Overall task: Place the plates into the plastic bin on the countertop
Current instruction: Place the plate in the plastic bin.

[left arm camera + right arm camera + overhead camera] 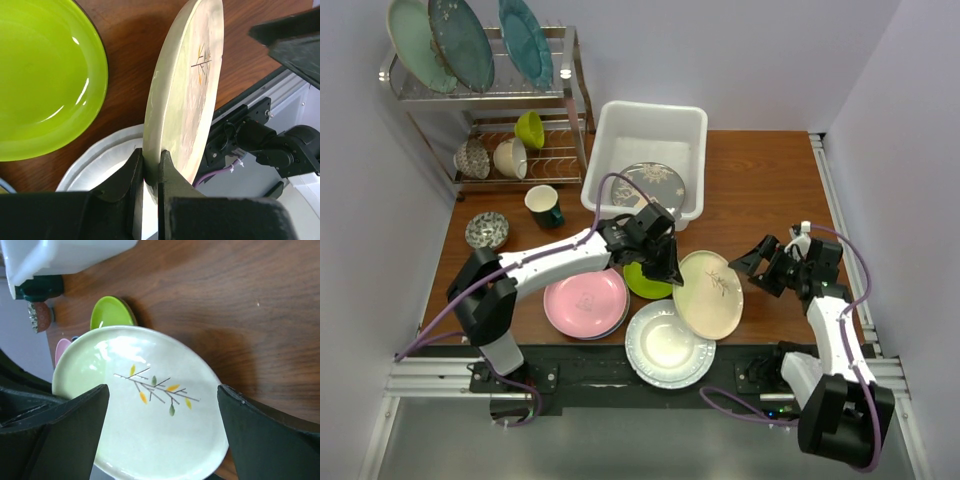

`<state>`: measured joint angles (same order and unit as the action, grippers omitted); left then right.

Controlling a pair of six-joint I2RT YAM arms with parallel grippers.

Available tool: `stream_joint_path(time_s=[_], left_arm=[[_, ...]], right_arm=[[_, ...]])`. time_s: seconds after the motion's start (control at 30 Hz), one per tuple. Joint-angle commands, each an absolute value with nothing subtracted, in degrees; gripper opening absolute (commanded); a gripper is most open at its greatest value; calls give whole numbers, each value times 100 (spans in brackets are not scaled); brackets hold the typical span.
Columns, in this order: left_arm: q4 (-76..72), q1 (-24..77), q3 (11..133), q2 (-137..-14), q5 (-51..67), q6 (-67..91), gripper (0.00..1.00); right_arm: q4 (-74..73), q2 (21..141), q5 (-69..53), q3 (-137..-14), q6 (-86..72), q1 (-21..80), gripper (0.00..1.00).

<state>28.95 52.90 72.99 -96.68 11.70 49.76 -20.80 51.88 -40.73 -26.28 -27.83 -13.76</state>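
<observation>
Left gripper [151, 169] clamped on rim of cream plate [185, 100], plate tipped up on edge | right gripper [752, 268] jaws wide, empty, just beside it | decent stretch of countertop [760, 180] right of bin [650, 106]

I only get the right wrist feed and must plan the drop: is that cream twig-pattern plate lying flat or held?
Observer: Held. The left hand pinches the cream plate by its rim, tilted on edge.
Operator: Anything in the bin yet?
Observer: One grey patterned plate sits inside the plastic bin.
Operator: What's under the held plate?
Observer: A white fluted plate on the countertop, partly beneath it.
</observation>
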Motion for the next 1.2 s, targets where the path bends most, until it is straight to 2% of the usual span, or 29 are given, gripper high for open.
stream_joint_path(time_s=[0.0, 0.1, 0.27, 0.6, 0.83, 1.17], left_arm=[[3156, 5256, 7322, -9229, 449, 4403, 0], [3268, 5247, 7330, -9097, 212, 4395, 0], [3911, 5247, 7857, -9106, -157, 4131, 0], [3586, 5177, 7901, -8113, -184, 4412, 0], [3753, 5107, 8183, -7884, -307, 4491, 0], [3718, 4571, 8551, -7708, -334, 4359, 0]], right_arm=[[-2915, 4344, -4079, -3041, -2462, -1345, 94], [-3224, 4114, -3965, -3189, -2382, -1169, 99], [-2411, 4201, -3981, -2954, -2724, -1125, 99], [-1996, 4403, -3937, -2498, -2961, -1125, 99], [-1038, 5194, -4069, -1899, -3077, -1134, 99], [-897, 5791, -4183, -2013, -2698, -1125, 99]])
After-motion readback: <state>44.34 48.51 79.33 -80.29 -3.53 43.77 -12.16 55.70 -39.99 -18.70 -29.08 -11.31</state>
